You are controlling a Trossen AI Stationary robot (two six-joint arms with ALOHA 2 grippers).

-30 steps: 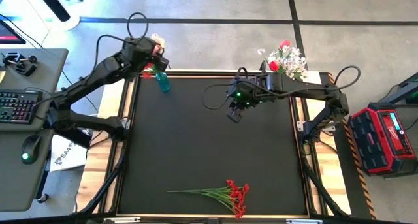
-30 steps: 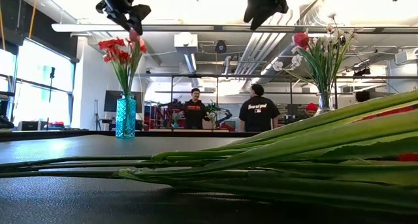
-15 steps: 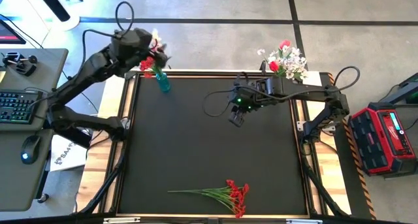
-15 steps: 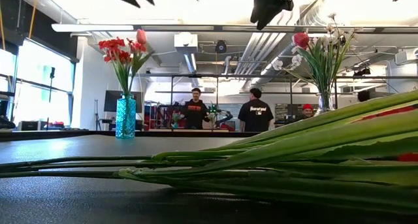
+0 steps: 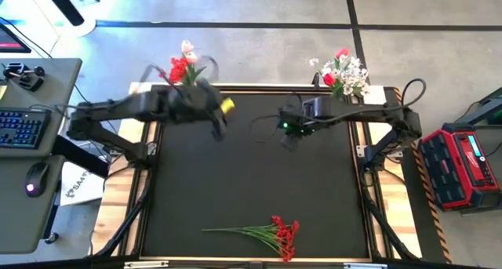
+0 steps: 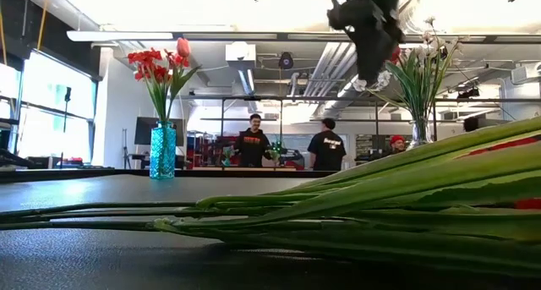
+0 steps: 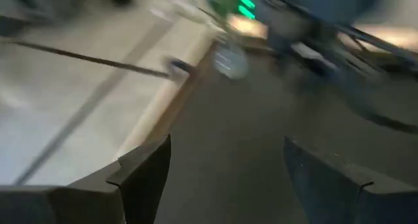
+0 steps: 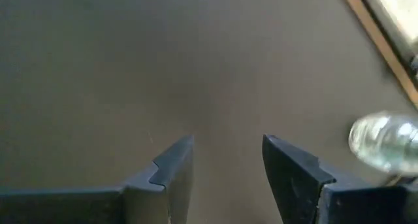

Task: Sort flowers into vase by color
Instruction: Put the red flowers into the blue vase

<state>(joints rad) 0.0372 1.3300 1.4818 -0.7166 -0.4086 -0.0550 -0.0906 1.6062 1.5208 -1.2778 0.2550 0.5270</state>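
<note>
While both hands hang spread (empty), left hand (image 5: 220, 121) faces right hand (image 5: 289, 140).

Motion-smeared left gripper (image 5: 218, 125) near the teal vase (image 6: 162, 151) (vase hidden under the arm from above), red bunch's (image 6: 406, 197) blooms cut off at frame edge.
</note>
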